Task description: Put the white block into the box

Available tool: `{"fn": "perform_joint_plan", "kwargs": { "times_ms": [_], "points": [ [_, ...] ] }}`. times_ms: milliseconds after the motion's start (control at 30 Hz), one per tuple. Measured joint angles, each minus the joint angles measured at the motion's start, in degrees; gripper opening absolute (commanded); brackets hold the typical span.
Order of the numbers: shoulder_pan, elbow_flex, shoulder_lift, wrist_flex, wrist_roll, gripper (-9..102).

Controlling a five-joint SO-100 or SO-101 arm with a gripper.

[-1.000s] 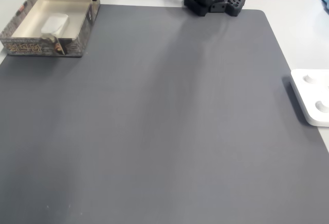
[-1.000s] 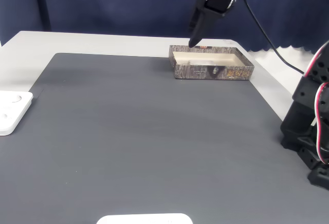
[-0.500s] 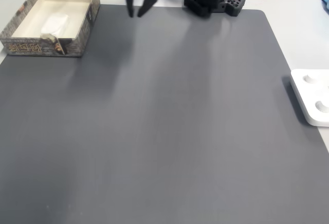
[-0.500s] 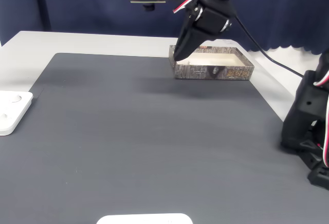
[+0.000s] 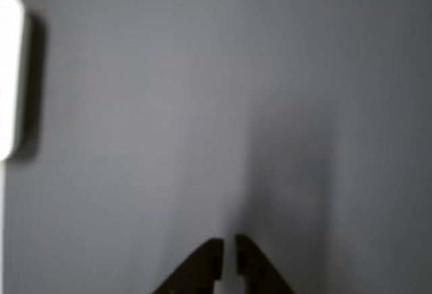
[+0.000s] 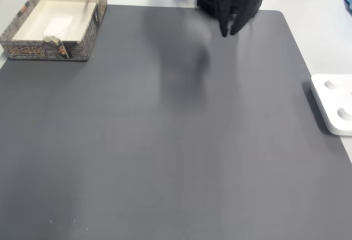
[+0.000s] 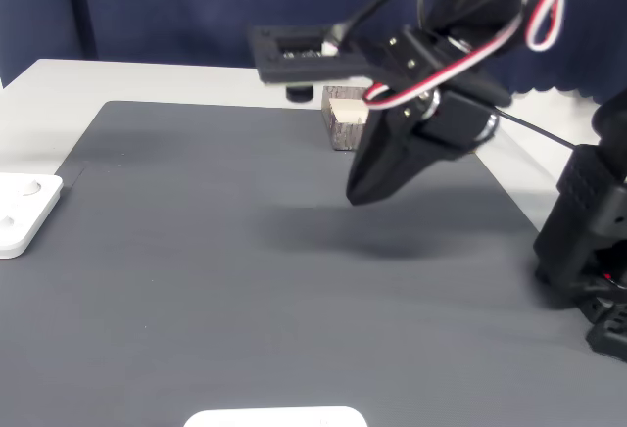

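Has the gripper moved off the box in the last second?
Yes. In a fixed view the gripper has swung right, away from the box, and now hangs above the mat beside the arm's base.

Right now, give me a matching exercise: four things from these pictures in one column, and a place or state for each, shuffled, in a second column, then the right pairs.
Things:
1. white block
2. box
3. gripper
4. white panel

Places or states:
A. at the mat's right edge in a fixed view
B. lying inside the box
C. nearly shut, holding nothing, above the mat
D. at the mat's far left corner in a fixed view

Pairs: 1-B, 2-D, 3-C, 4-A
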Motion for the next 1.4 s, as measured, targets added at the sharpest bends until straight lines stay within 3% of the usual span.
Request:
{"fn": "perform_joint_plan", "kwargs": {
  "times_ms": [500, 1400],
  "points": [
    [-5.45, 22.76, 23.82, -6.24, -7.29, -2],
    [-8.35, 39.20, 55.81, -0.09, -9.93, -2]
  ]
}}
